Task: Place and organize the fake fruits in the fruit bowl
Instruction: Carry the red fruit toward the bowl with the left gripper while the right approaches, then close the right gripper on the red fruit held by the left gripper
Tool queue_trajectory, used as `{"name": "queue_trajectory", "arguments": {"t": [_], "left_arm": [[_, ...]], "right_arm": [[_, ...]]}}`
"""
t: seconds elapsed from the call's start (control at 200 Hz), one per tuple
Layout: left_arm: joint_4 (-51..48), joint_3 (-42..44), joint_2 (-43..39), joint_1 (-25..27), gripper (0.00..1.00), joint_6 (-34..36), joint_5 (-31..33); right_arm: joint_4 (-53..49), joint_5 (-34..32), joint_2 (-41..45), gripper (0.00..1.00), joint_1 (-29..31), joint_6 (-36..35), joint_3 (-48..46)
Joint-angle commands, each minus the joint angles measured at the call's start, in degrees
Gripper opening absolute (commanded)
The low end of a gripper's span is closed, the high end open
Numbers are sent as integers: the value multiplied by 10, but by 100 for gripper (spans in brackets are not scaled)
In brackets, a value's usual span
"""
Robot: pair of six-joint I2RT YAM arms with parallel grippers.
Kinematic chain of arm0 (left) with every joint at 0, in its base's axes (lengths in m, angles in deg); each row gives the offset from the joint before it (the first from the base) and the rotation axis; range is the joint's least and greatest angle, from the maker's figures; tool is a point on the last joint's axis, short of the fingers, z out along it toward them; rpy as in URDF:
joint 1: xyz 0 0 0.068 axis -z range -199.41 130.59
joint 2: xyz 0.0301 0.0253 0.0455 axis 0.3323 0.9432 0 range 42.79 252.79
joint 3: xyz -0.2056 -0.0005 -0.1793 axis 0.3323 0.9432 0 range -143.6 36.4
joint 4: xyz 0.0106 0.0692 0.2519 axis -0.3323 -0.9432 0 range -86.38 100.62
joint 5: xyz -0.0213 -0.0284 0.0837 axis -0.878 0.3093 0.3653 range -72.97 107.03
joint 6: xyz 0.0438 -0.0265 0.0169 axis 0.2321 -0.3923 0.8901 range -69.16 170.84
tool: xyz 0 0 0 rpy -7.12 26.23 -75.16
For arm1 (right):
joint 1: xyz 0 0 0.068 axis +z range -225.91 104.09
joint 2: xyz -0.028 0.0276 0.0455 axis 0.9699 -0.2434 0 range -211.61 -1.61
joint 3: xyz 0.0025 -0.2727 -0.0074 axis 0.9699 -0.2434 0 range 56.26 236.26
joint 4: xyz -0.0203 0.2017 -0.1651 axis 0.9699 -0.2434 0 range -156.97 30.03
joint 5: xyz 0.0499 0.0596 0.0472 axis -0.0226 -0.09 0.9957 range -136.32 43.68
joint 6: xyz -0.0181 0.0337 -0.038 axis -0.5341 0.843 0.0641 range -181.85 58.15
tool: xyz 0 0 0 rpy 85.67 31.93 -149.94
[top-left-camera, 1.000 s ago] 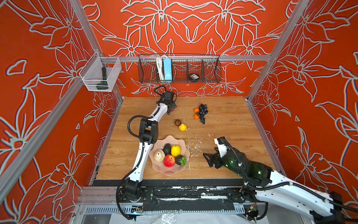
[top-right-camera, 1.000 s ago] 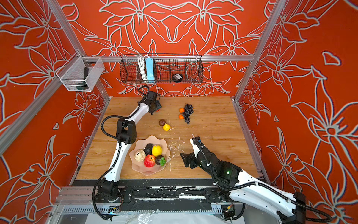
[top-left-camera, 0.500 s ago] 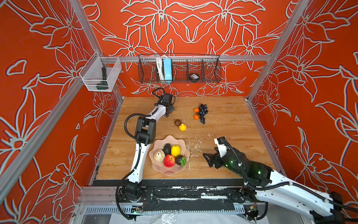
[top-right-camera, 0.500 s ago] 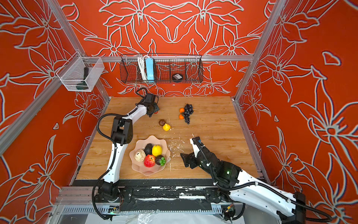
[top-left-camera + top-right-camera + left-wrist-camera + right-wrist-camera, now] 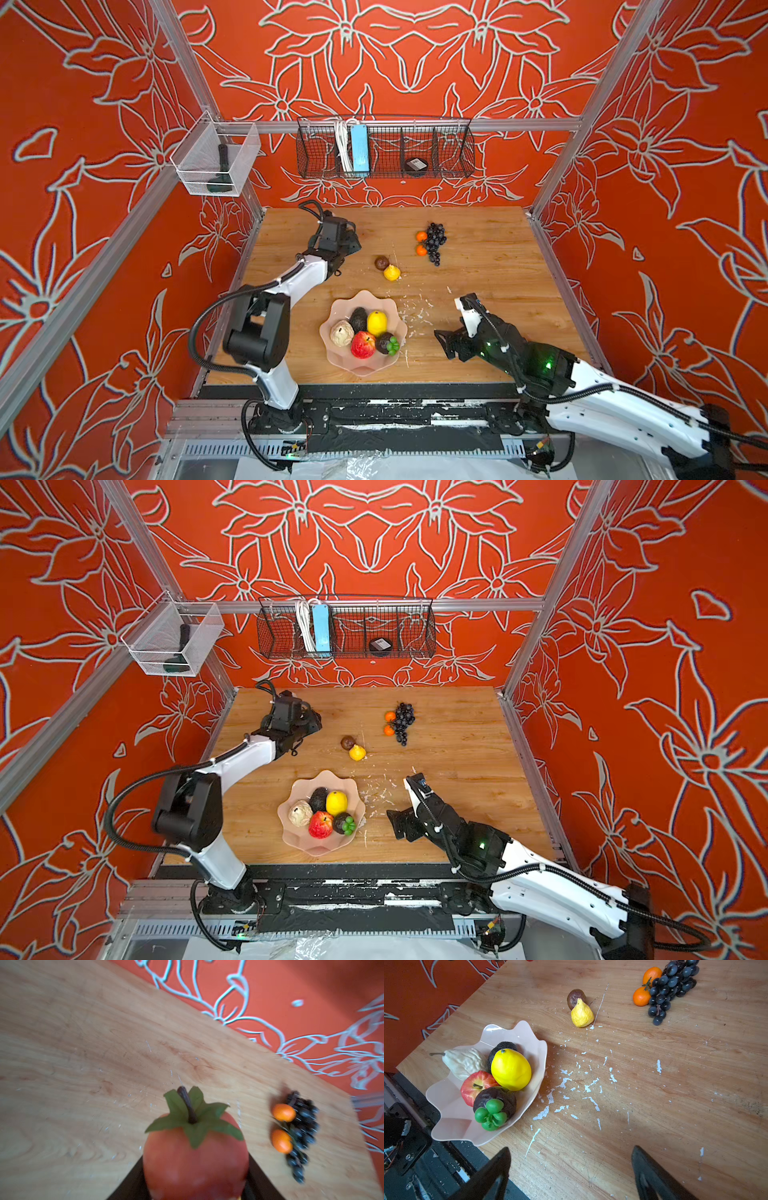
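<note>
- Both top views are brightly, evenly lit and sharp.
- The left wrist view is smeared by blur; the red fruit (image 5: 195, 1159) is rendered sharper.
- Glare is seen on the fruit bowl (image 5: 492, 1028) rim.

Bench (image 5: 490, 257): fruit bowl (image 5: 361, 368) by front edge, white flecks (image 5: 417, 309) beside it; mid-bench, yellow fruit (image 5: 392, 273) touching brown fruit (image 5: 381, 262); nearer back edge, grape bunch (image 5: 435, 241) touching two oranges (image 5: 421, 236).
</note>
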Motion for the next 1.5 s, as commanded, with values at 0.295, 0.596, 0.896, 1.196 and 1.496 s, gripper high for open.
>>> {"name": "queue_trajectory", "arguments": {"t": [0.295,0.596,0.896,1.196,1.496], "left_arm": [[22,249,-346,149,45,86,-26],[32,301,-420,265,44,173,-70],[105,353,-426,349,43,269,-114],[166,411,-432,391,43,345,-145],[180,425,-423,396,43,360,-158]], "right_arm": [[9,27,-20,90,-4,-17,61],[4,58,-44,86,-4,-34,114],[-27,108,-72,76,-4,-83,175],[-41,205,-147,57,-4,-104,226],[-36,228,-186,38,-3,-94,235]]}}
